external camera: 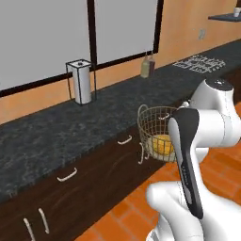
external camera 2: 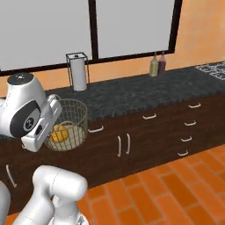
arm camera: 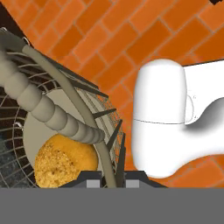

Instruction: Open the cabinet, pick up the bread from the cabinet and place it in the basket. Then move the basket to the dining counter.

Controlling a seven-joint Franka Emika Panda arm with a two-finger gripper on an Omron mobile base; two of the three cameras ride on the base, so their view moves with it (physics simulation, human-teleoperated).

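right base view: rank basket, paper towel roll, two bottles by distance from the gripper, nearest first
1. basket: its rim is in the shut gripper, bread inside.
2. paper towel roll: on the dark counter by the wall, behind the basket.
3. two bottles: far right along the wall.

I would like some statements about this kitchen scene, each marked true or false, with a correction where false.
1. The bread lies inside the basket. True.
2. The basket stands on the black-grey countertop. False: it hangs in the air in front of the dark drawers, above the brick floor.
3. The gripper is shut on the basket's rim. True.
4. The paper towel roll lies on its side. False: it stands upright in its holder on the countertop.
5. Two bottles stand on the countertop by the wall. True.
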